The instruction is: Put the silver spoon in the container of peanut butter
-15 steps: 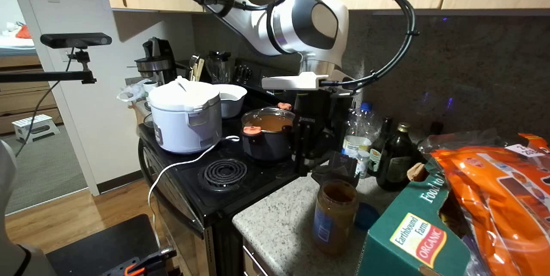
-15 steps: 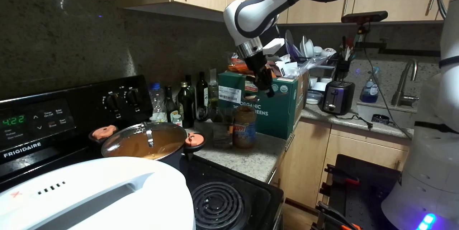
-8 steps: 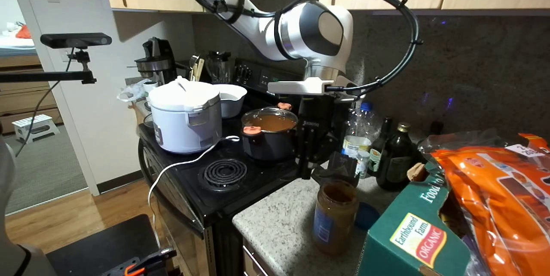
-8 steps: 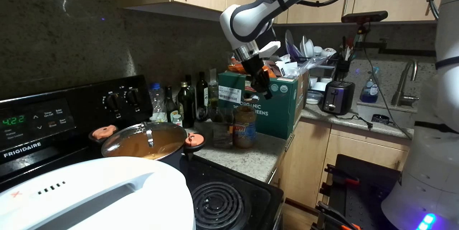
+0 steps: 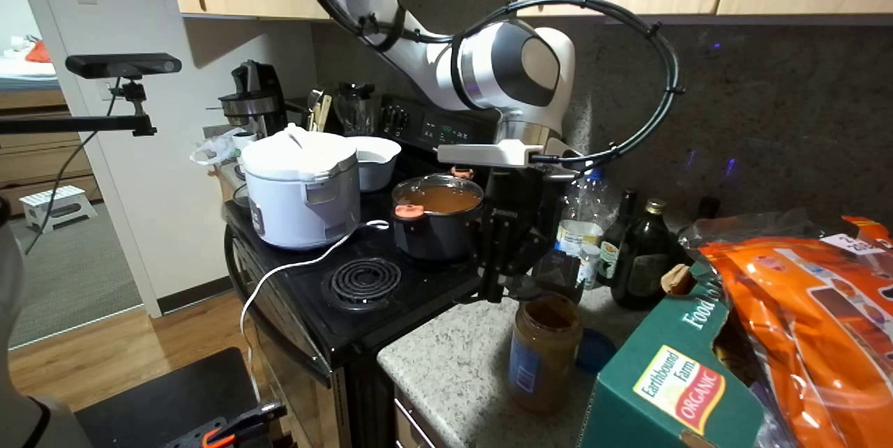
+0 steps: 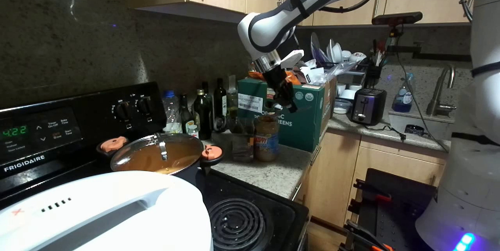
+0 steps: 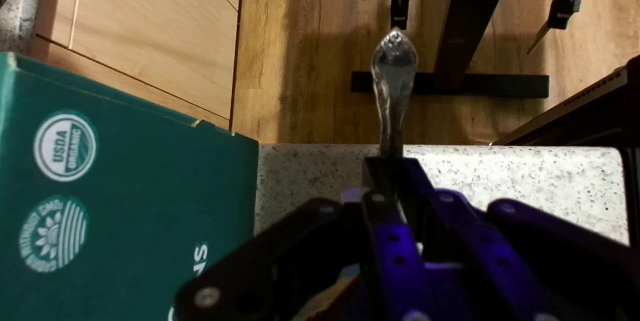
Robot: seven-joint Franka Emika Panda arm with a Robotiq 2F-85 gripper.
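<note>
The silver spoon (image 7: pixel 394 76) is pinched between my closed fingers in the wrist view. Its patterned handle sticks out beyond the fingertips, and its bowl end is hidden there by the gripper. My gripper (image 7: pixel 392 163) is shut on the spoon. The peanut butter jar (image 5: pixel 545 357) stands open and upright on the counter, with brown contents and a blue label. The jar also shows in an exterior view (image 6: pixel 266 141). The gripper (image 6: pixel 292 107) is above the jar's rim height and slightly to one side of it, apart from it. In the wrist view the jar is mostly hidden behind the gripper.
A green carton box (image 5: pixel 670 371) with an orange bag (image 5: pixel 802 294) stands beside the jar. A dark pouch (image 6: pixel 243 145) stands against the jar's other side. Dark bottles (image 5: pixel 643 256) are behind. A blue lid (image 5: pixel 596 350) lies by the jar. A lidded pot (image 5: pixel 438 225) sits on the stove.
The gripper with the spoon has moved down toward the counter, nearer the jar's rim height. The jar, box and bottles have not moved.
</note>
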